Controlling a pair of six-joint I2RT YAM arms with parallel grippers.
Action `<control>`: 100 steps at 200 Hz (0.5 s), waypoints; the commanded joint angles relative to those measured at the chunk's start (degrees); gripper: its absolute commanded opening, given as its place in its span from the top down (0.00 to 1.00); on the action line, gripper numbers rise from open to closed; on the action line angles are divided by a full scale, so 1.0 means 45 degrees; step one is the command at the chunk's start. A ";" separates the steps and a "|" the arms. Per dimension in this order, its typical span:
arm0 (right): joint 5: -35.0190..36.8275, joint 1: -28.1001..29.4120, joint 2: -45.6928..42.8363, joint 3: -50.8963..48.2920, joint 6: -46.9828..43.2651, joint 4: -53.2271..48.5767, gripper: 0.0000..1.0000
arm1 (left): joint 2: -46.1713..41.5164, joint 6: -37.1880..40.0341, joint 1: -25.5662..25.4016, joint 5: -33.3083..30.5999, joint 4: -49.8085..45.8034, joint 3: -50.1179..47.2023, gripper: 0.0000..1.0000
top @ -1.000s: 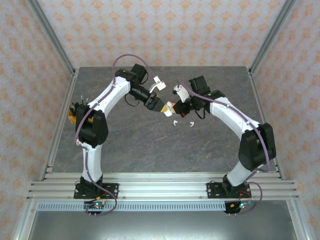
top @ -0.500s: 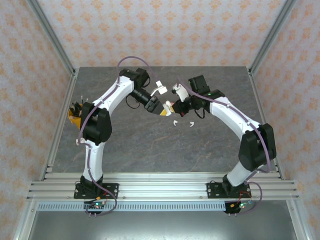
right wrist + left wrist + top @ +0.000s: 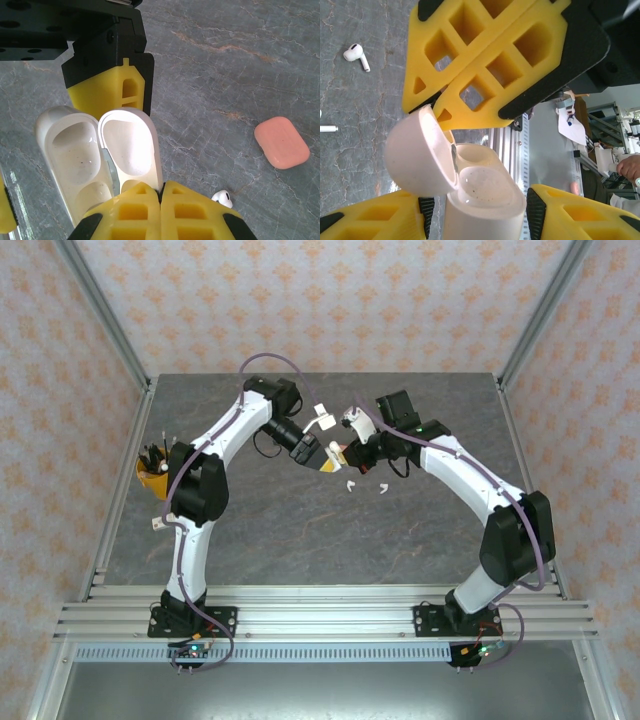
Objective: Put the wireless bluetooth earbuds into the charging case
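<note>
the left gripper has its fingers part spread, one on each side of the body of the white charging case. the pads sit right at its walls, but i cannot tell whether they press on it. the case stands open, its lid swung back. the right gripper has its fingers pressed together, tips against the lid's rim. two white earbuds lie on the grey table near both grippers, outside the case. a salmon-pink case lies shut, well apart from the white one. since a second ago the left arm has swung inward and its fingers have narrowed; the earbuds have not moved.
</note>
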 commanded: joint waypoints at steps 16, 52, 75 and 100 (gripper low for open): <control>-0.0042 0.0083 -0.0502 0.0037 -0.0278 -0.0101 1.00 | 0.0174 0.0275 -0.0100 0.0303 -0.0454 0.0593 0.48; -0.0048 0.0105 -0.0500 0.0022 -0.0282 -0.0131 1.00 | 0.0291 0.0323 -0.0100 0.0323 -0.0590 0.0789 0.51; 0.0012 0.0111 -0.0487 0.0023 -0.0280 -0.0141 1.00 | 0.0350 0.0404 -0.0100 0.0342 -0.0731 0.0888 0.55; 0.0066 0.0101 -0.0444 0.0057 -0.0278 -0.0160 1.00 | 0.0408 0.0489 -0.0102 0.0347 -0.0845 0.0925 0.61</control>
